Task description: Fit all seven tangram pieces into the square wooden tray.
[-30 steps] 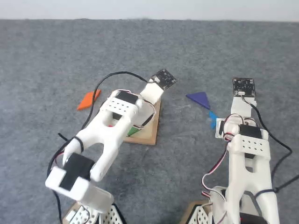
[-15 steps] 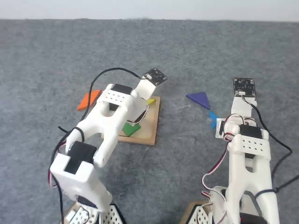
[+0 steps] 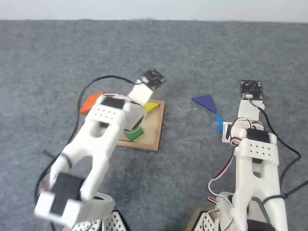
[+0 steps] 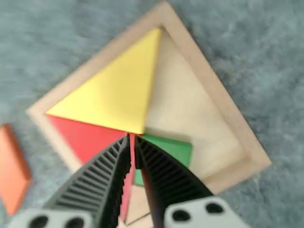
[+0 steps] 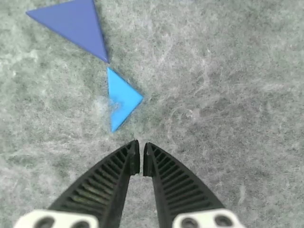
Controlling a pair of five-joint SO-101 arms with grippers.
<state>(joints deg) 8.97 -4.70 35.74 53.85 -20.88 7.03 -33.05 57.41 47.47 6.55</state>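
where the grey felt (image 3: 48,57) stretches toward nine o'clock in the high view, an orange piece (image 3: 90,102) lies flat, just off the square wooden tray (image 3: 156,130) at about its ten o'clock, partly hidden by the left arm (image 3: 96,139). that arm leans across the tray from seven o'clock and covers much of it.

inside the tray, a yellow triangle (image 3: 151,106) sits toward the one o'clock corner, and a green piece (image 3: 133,134) sits near the six o'clock edge. the left wrist view shows the yellow triangle (image 4: 114,92) lying edge to edge with a red triangle (image 4: 83,140), the green piece (image 4: 168,147) touching the point where they meet, and bare wood between yellow, green and the tray rim (image 4: 209,80). the orange piece (image 4: 12,173) lies outside the rim on the felt.

the left claw (image 4: 132,140) hangs over that meeting point, clenched, its jaws nearly together with nothing between them.

off the tray at about three o'clock, well apart from it, a dark blue triangle (image 3: 205,102) lies on the felt. a light blue triangle (image 3: 219,119) lies at its five o'clock, their corners almost touching, as the right wrist view shows for the dark blue (image 5: 71,23) and the light blue (image 5: 121,98).

at five o'clock on the table, the right arm (image 3: 255,159) stands over the light blue triangle's near side. the right claw (image 5: 141,159) hovers just beside that triangle, clenched and empty.
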